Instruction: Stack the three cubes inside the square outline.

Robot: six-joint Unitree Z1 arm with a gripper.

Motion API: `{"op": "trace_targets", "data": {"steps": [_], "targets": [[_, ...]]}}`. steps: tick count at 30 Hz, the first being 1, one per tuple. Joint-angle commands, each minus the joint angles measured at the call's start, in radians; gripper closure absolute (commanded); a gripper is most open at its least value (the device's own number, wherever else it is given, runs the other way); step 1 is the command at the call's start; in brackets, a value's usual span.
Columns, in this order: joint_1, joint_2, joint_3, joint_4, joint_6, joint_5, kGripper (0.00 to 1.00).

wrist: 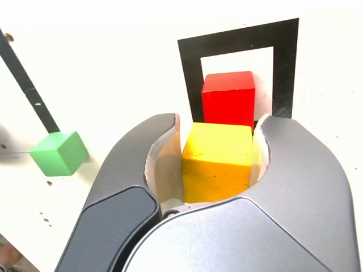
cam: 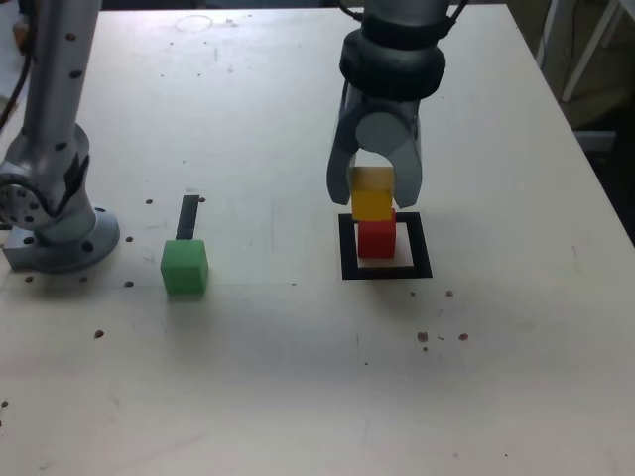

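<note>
A red cube [cam: 376,239] [wrist: 228,99] stands inside the black square outline [cam: 347,256] [wrist: 285,62] on the white table. Right over it is a yellow cube [cam: 372,195] [wrist: 217,164], with my gripper [cam: 375,201] [wrist: 218,127] shut on its two sides; whether it rests on the red cube or hangs just above it I cannot tell. A green cube [cam: 185,267] [wrist: 58,153] sits alone on the table, well off to the exterior view's left of the outline.
A thin black strip [cam: 188,216] [wrist: 25,85] lies flat just behind the green cube. The arm's grey base [cam: 55,233] stands at the exterior view's left edge. Small dark specks dot the table. The table's edge runs along the exterior view's right.
</note>
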Motion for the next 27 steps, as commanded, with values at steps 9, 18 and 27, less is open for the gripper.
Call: {"op": "trace_targets", "data": {"steps": [9,18,27], "targets": [[0.009,0.040,-0.016,-0.001,0.013,-0.001,0.70],[0.026,0.051,-0.009,-0.009,0.025,0.002,0.69],[0.031,0.055,0.003,-0.015,0.038,0.007,0.11]]}}
